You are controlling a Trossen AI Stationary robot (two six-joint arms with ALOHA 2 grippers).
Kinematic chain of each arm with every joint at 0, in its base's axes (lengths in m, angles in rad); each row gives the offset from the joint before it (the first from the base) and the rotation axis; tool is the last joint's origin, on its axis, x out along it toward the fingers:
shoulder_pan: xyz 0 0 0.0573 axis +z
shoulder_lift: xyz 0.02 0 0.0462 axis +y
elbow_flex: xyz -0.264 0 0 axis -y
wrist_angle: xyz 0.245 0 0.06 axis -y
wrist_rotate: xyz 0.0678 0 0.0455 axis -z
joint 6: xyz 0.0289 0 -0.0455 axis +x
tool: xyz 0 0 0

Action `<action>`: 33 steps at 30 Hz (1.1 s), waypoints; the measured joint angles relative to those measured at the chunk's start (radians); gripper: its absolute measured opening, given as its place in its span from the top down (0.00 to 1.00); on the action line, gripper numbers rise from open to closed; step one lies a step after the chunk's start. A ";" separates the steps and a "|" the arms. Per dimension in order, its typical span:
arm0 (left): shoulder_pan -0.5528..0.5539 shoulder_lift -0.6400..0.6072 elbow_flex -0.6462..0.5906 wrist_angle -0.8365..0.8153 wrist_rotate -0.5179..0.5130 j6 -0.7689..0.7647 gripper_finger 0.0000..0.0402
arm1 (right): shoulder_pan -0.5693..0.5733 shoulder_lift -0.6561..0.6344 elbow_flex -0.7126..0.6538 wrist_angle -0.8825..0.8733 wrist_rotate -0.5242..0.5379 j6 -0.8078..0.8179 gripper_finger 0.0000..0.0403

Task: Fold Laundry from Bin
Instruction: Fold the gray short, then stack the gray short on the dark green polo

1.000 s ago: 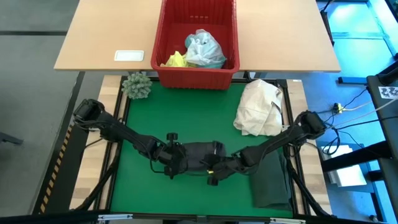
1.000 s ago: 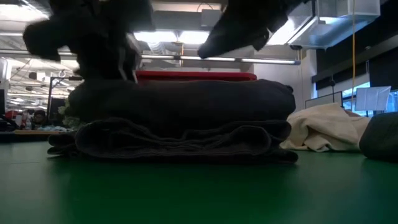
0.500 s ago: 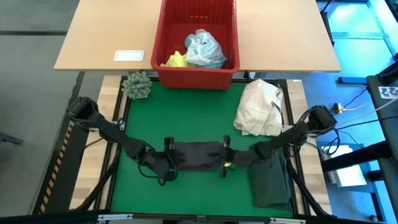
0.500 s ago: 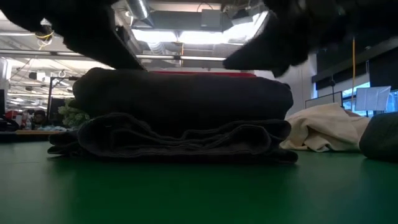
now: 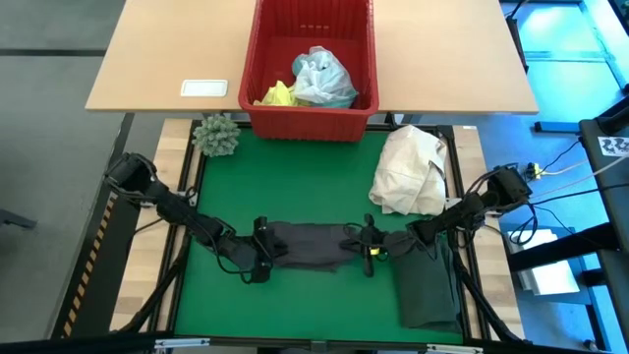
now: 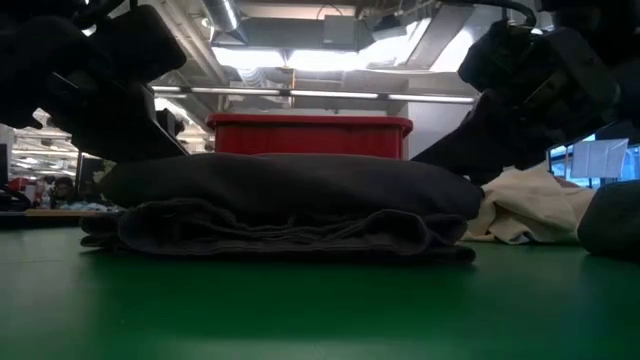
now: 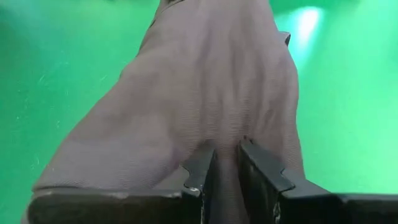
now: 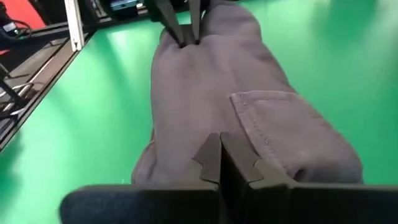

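A folded dark grey garment lies flat on the green mat, low and wide in the low view. My left gripper is at its left end, fingers nearly together with cloth between them. My right gripper is shut at its right end. The red bin stands at the far edge with yellow and turquoise laundry in it. My left gripper pinches a ridge of cloth at the garment's left end between its two fingers. They come slanting down from the table's left, along the garment, which lies on the mat. My right gripper's shut fingertips rest on the garment's right end, slanting down from the right. Whether cloth is caught between them, I cannot tell.
A cream-white cloth bundle lies at the right of the mat. A dark green folded garment is at the near right, close to my right arm. A green spiky ball sits at the far left corner. A wooden table carries the bin's far part.
The left gripper has barely moved, and the right has come down and moved toward the right and far edges. The garment's bulging top layer has sunk. The pile now lies flatter and wider than before.
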 joint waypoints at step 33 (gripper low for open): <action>-0.028 -0.309 0.079 -0.103 0.012 0.363 0.83 | -0.061 -0.198 0.015 -0.033 -0.157 -0.182 0.86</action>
